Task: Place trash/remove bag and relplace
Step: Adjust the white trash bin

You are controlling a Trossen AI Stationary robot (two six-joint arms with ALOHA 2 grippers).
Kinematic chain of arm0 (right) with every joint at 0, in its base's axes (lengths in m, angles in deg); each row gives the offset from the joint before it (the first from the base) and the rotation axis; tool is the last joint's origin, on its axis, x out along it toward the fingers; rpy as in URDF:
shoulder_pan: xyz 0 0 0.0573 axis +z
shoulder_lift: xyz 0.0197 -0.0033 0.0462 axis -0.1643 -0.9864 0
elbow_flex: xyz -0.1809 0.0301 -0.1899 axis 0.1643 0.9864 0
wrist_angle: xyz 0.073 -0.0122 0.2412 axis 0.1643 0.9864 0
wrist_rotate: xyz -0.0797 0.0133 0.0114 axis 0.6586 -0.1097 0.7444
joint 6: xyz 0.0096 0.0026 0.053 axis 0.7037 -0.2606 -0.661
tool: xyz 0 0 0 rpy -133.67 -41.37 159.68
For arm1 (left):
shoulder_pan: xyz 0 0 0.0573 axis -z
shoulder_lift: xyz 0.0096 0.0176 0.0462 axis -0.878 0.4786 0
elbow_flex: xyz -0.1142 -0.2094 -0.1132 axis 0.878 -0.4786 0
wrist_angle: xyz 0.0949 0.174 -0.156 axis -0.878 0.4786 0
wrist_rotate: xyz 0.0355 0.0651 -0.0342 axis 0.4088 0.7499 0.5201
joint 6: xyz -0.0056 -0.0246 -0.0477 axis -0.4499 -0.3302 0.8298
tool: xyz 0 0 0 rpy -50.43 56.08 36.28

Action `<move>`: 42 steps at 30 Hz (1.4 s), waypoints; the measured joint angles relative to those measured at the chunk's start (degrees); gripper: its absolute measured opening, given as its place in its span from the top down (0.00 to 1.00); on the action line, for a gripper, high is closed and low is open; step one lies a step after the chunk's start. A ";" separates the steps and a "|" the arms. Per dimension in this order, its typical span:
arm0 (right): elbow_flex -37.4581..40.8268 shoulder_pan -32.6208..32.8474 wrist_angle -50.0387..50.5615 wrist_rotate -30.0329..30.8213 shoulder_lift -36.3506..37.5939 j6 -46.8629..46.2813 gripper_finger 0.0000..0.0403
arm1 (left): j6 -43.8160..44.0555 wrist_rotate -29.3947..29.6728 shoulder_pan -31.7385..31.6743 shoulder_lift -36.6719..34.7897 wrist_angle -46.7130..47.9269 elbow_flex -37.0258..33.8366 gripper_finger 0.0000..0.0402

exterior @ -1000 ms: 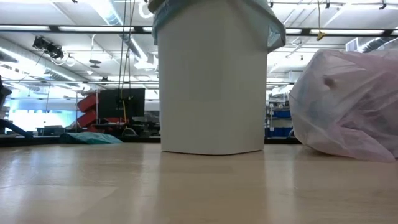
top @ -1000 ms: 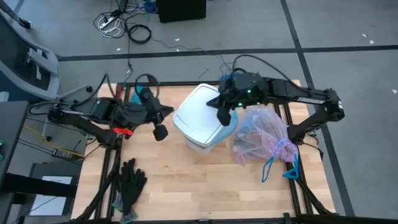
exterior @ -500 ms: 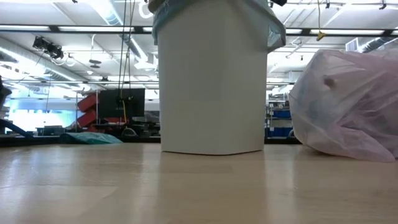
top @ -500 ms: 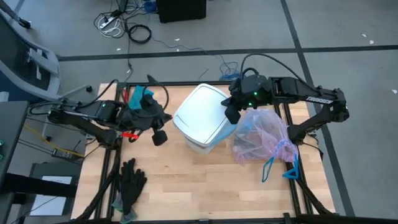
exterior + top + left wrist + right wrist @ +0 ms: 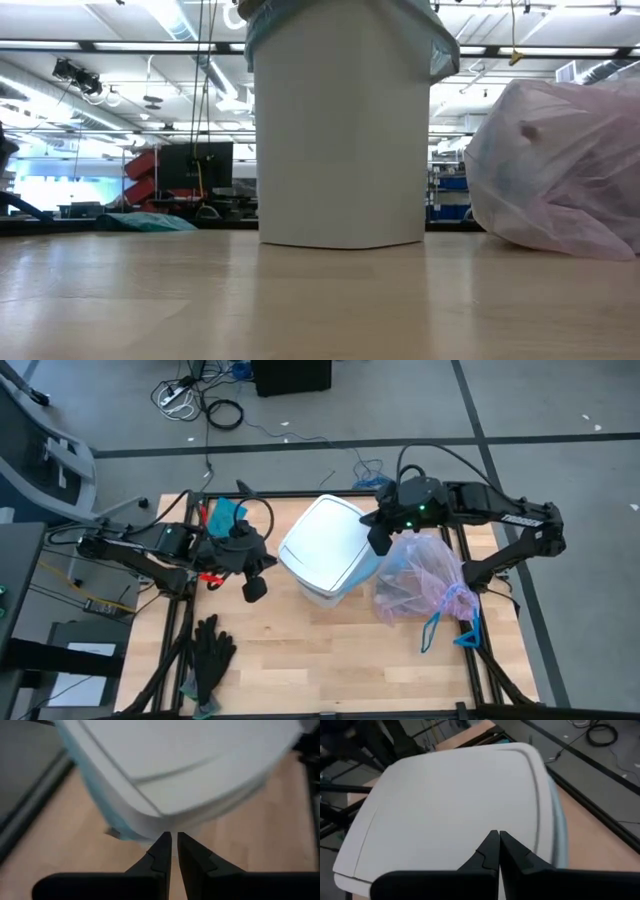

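Note:
A white bin [image 5: 325,550] with its lid down stands mid-table; a light-blue liner edge [image 5: 445,55] hangs under its rim. The filled pink bag [image 5: 420,575] lies on its side on the table right of the bin, its blue ties [image 5: 440,628] trailing toward the near edge. Dark shapes show dimly through its skin; loose trash is out of view. My left gripper [image 5: 255,588] hangs left of the bin, fingers all but shut with nothing between them [image 5: 174,845]. My right gripper [image 5: 378,540] is shut and hovers over the lid's right edge [image 5: 498,840].
Black gloves [image 5: 210,650] lie near the front left corner. A teal object [image 5: 228,512] sits at the far left by the left arm. The black table frame [image 5: 470,660] runs along the edges. Bare wood lies in front of the bin [image 5: 320,300].
My left gripper has sunk and tipped downward beside the bin's left side. My right gripper has drawn back from over the lid toward the table's right, to the lid's right edge, and has rolled a little. Bin and bag have kept still.

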 joint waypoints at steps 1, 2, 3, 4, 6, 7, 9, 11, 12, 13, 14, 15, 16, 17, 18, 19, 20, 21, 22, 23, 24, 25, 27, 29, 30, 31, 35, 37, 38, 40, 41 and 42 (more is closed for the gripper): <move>-0.02 0.00 0.16 0.23 0.35 -0.20 1.00 | 0.04 -1.56 0.01 0.00 0.04 0.00 0.90; -0.02 0.00 0.27 0.26 0.72 -0.20 1.00 | 0.07 -3.33 0.01 0.01 -0.01 0.00 0.90; -0.02 0.00 0.35 0.28 1.03 -0.20 1.00 | 0.10 -5.12 0.01 0.26 -0.10 0.00 0.90; -0.02 -0.01 0.35 0.30 1.30 -0.20 1.00 | -0.03 -6.71 0.01 0.64 -0.45 0.00 0.90; -0.02 0.00 0.37 0.39 1.82 -0.17 1.00 | -1.58 -8.85 0.01 1.53 -1.82 0.00 0.90; -0.02 0.00 0.38 0.56 1.99 -0.17 1.00 | -3.11 -9.18 0.02 2.20 -2.96 0.00 0.90; -0.02 0.00 0.42 1.35 2.28 -0.15 1.00 | -7.13 -7.45 -0.35 3.52 -6.58 0.00 0.90; -0.02 0.00 0.43 1.55 2.41 -0.15 1.00 | -9.07 -2.56 -1.10 4.73 -10.62 0.02 0.90; -0.02 0.00 0.49 1.57 2.59 -0.17 1.00 | -9.14 -0.90 -1.29 5.25 -12.68 0.02 0.90; -0.02 0.05 0.51 1.62 2.69 -0.16 1.00 | -9.47 -0.11 -1.61 5.38 -14.87 0.02 0.90; -0.02 0.29 0.46 1.72 2.80 -0.17 1.00 | -10.37 -0.06 -1.65 5.40 -16.56 0.02 0.90; -0.02 0.51 0.48 1.82 2.94 -0.16 1.00 | -11.01 0.06 -1.65 5.34 -17.79 0.02 0.90; -0.02 0.75 0.46 1.89 2.99 -0.16 1.00 | -11.88 -0.32 -1.53 5.27 -18.62 0.04 0.90; -0.02 0.97 0.46 1.96 2.99 -0.15 1.00 | -12.26 -0.73 -1.49 5.21 -18.62 0.07 0.90; -0.02 1.19 0.48 2.27 2.99 -0.15 1.00 | -12.28 -1.33 -1.43 5.13 -17.94 0.07 0.90; -0.02 1.27 0.52 2.40 2.99 -0.15 1.00 | -12.20 -1.54 -1.42 5.09 -16.91 0.05 0.90; -0.02 1.50 0.76 2.48 2.99 -0.19 1.00 | -12.11 -1.55 -1.45 5.09 -16.03 0.04 0.90; -0.02 1.67 1.00 2.59 2.99 -0.38 1.00 | -12.08 -1.48 -1.50 5.08 -15.34 0.04 0.90; -0.03 1.88 1.39 2.74 2.99 -0.57 1.00 | -12.08 -1.39 -1.55 5.02 -14.57 0.04 0.90; -0.04 1.96 2.10 2.94 2.99 -0.70 1.00 | -12.07 -1.29 -1.58 4.98 -14.07 0.04 0.90; -0.02 2.04 2.69 3.30 2.99 -1.03 1.00 | -12.06 -1.02 -1.61 4.98 -13.75 0.04 0.90; -0.02 2.22 3.16 3.88 2.99 -1.46 1.00 | -11.84 -0.36 -1.61 4.98 -13.55 0.04 0.90; -0.02 2.47 5.10 5.56 3.28 -2.61 1.00 | -11.60 0.77 -1.58 4.98 -12.89 0.04 0.90; -0.03 3.00 7.52 7.26 3.92 -4.86 1.00 | -10.74 1.87 -1.61 4.98 -12.10 0.04 0.90; -0.04 3.22 9.03 7.88 4.24 -6.35 1.00 | -10.35 2.28 -1.62 4.98 -11.61 0.04 0.90; -0.04 3.59 10.82 8.43 4.61 -8.03 1.00 | -9.92 2.54 -1.64 4.98 -10.71 0.04 0.90; -0.04 6.00 17.79 9.80 5.16 -15.10 1.00 | -8.85 2.62 -1.61 4.98 -7.54 0.04 0.90; -0.03 8.13 20.70 11.51 5.16 -18.00 1.00 | -8.83 2.62 -1.61 4.96 -6.91 -0.26 0.90; 0.21 9.45 21.83 12.85 5.18 -19.49 1.00 | -8.83 2.64 -1.61 4.92 -7.28 -0.69 0.90; 1.20 12.49 23.89 15.98 5.40 -22.79 1.00 | -8.70 2.66 -1.62 4.34 -7.61 -2.07 0.90; 1.90 14.18 25.07 17.73 5.50 -24.62 1.00 | -8.39 2.66 -1.63 3.87 -8.13 -3.09 0.90; 2.71 15.90 26.00 19.30 5.63 -26.81 1.00 | -7.81 2.68 -1.61 3.29 -9.52 -4.37 0.90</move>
